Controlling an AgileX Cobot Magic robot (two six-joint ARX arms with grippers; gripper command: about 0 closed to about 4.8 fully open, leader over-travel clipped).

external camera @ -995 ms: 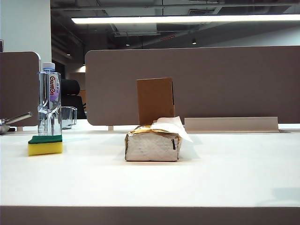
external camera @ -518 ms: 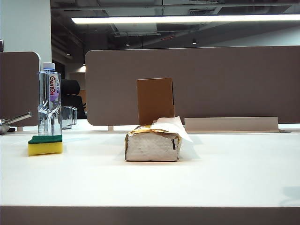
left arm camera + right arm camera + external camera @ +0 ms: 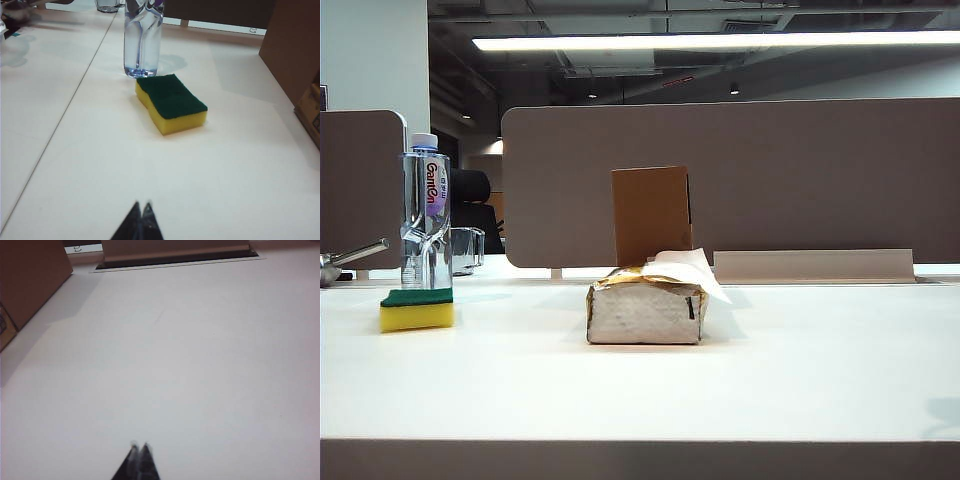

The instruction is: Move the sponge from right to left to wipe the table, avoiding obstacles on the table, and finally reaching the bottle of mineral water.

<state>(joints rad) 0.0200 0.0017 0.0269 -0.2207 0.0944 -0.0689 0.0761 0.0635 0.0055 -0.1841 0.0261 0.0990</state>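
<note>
The yellow sponge [image 3: 416,309] [image 3: 171,102] lies green side up on the white table [image 3: 800,370], right in front of the bottle of mineral water [image 3: 425,212] [image 3: 143,40] at the left. The obstacle, a crumpled tissue box [image 3: 646,308] with an upright brown cardboard flap [image 3: 651,213] [image 3: 292,47], stands mid-table. My left gripper [image 3: 142,205] is shut and empty, hanging well back from the sponge. My right gripper [image 3: 139,445] is shut and empty over bare table, with the cardboard flap [image 3: 30,282] off to one side. Neither gripper shows in the exterior view.
A small clear glass cup [image 3: 466,249] stands behind the bottle. Grey partition panels [image 3: 770,180] run along the table's far edge, with a low grey ledge [image 3: 812,265] at their foot. A metal rod [image 3: 350,256] pokes in at the far left.
The sponge, bottle and tissue box have not moved. A faint shadow at the table's lower right corner has shrunk toward the edge.
</note>
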